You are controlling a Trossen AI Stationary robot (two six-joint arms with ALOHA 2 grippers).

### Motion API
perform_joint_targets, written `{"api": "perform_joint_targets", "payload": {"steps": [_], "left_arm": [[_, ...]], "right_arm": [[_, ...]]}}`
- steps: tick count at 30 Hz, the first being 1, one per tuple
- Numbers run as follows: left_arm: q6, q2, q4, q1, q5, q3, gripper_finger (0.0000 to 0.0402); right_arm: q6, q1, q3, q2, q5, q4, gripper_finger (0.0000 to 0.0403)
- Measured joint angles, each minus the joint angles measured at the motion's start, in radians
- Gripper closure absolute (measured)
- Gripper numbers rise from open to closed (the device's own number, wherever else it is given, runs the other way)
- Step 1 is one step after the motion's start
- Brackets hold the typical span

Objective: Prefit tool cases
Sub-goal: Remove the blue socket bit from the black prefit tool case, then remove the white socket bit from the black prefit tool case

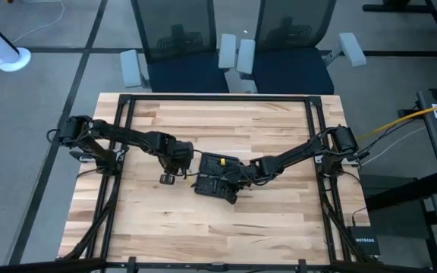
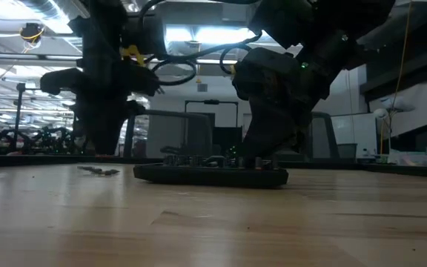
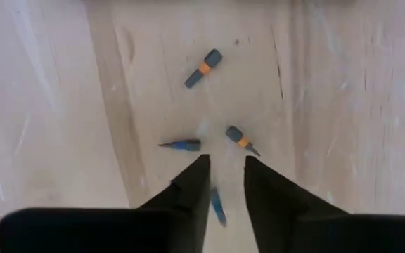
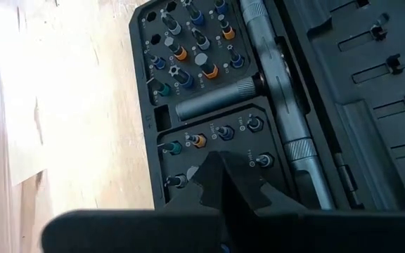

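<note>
Centrally, open tool case (image 1: 217,180) under shut right hand (image 1: 237,184), left hand (image 1: 174,168) beside

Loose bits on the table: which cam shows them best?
Left wrist view. The loose bits lie sharp on bare wood just past the left gripper, colour bands visible. The low view gives only a dim cluster beside the tool case. In the high view the left arm hides them; the right wrist view misses them.

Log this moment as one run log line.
left gripper: open over loose bits | right gripper: shut, at open tool case
</note>
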Motion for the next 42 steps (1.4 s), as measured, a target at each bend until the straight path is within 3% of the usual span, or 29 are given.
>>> {"api": "perform_joint_targets", "payload": {"steps": [6,10,20,32,42], "left_arm": [[-0.052,0.000,0.104,-0.028,0.067,0.018,0.0261],[-0.055,0.002,0.241,-0.090,0.104,0.019,0.0250],[-0.116,0.092,0.432,-0.141,0.087,0.019,0.0275],[-0.041,0.117,0.471,-0.170,0.140,0.022,0.0298],[-0.087,0.153,0.485,-0.168,0.114,0.056,0.0312]], "right_arm": [[0.000,0.000,0.000,0.000,-0.001,0.000,0.0403],[0.000,0.000,0.000,0.000,0.000,0.000,0.0403],[-0.014,0.000,0.000,0.000,-0.007,0.006,0.0403],[-0.016,-0.002,0.000,0.000,-0.013,0.006,0.0403],[-0.014,-0.002,0.001,0.000,-0.014,0.006,0.0403]]}}
